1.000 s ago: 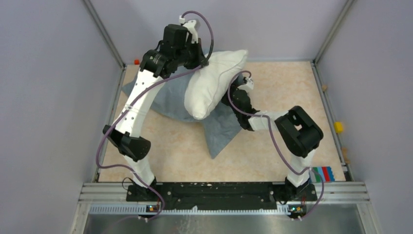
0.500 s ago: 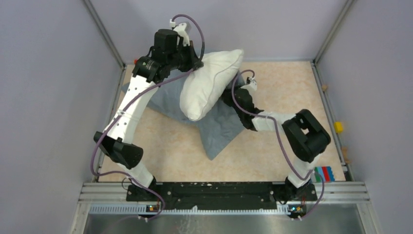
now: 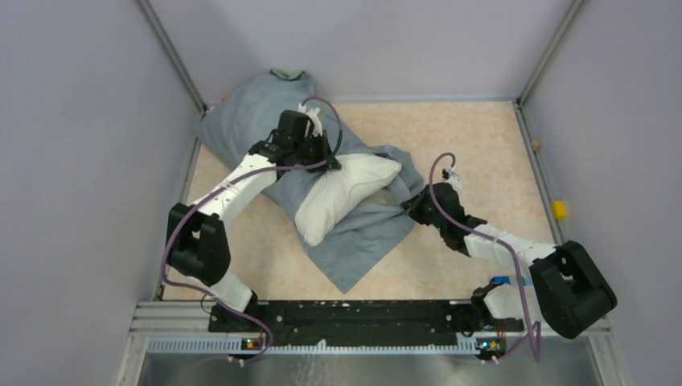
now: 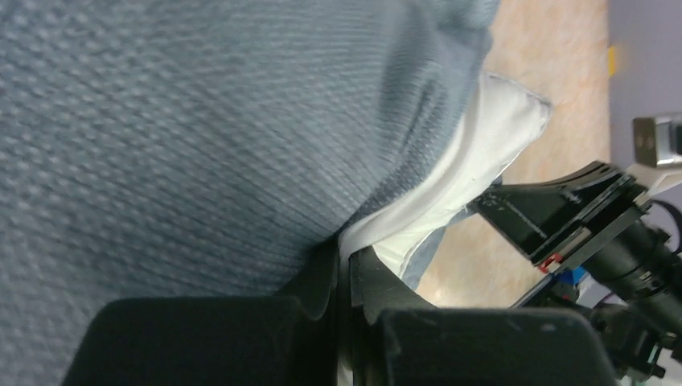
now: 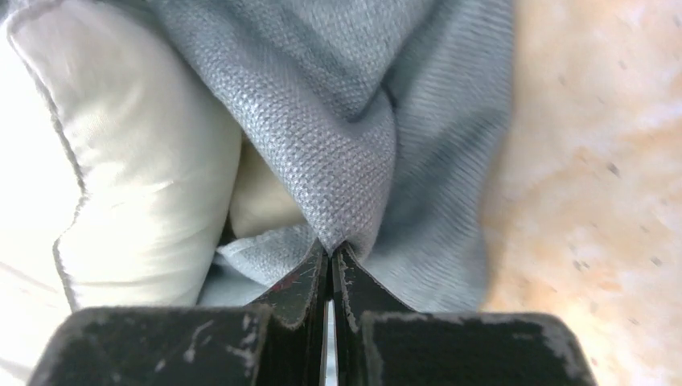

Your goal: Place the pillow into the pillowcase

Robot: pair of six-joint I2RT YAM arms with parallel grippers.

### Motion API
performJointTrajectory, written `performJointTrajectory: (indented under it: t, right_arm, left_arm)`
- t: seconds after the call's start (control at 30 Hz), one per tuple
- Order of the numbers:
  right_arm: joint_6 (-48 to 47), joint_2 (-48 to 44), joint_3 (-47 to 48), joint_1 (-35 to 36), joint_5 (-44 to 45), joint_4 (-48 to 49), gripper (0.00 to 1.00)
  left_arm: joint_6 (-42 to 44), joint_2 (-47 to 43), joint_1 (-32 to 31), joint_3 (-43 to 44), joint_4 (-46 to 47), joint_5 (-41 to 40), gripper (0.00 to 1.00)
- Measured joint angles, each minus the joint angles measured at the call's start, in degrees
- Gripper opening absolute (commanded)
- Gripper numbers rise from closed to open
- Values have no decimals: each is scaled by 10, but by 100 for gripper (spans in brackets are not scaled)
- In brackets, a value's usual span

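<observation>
The left tool (image 4: pixel 346 273) is pinched shut on the edge of the pillow (image 3: pixel 342 197). The pillow lies partly inside the pillowcase (image 3: pixel 241 133), mid-left on the tabletop (image 3: pixel 482 145). The right tool (image 5: pixel 331 253) is clamped on a fold of the pillowcase's edge.

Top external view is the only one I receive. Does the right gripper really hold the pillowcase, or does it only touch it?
Observer: It holds it. In the right wrist view the right gripper is shut on a pinched fold of the pillowcase.
Operator: And the other arm? Its wrist hides the fingers from me.
Observer: The left gripper is shut as well. In the left wrist view, white fabric of the pillow runs down into the gap between its fingers, with the grey cloth draped right above.
</observation>
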Motion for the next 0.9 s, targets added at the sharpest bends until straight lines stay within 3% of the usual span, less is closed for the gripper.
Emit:
performJointTrajectory:
  t: [0.1,0.3,0.33,0.43,0.53,0.9]
  right_arm:
    - [-10,7,-19,-6,-24,-22,0]
    - [-37,66,-21,-6,-57,-14,0]
    - [-42,71,-21,-6,-57,-15,3]
    - [-61,73,-17,-4,-54,-31,24]
    - [-85,69,3,2,-41,-70,36]
    - [-184,33,119,65,78,-186,46]
  left_arm:
    - [-4,-2,-1,-68,20,20,0]
    - [-4,-21,-11,-121,83,30,0]
    - [-6,-21,-13,-132,97,33,0]
    - [-9,-19,-18,-149,120,39,0]
    - [-8,-19,-22,-149,132,39,0]
    - [-8,-11,-26,-149,143,40,0]
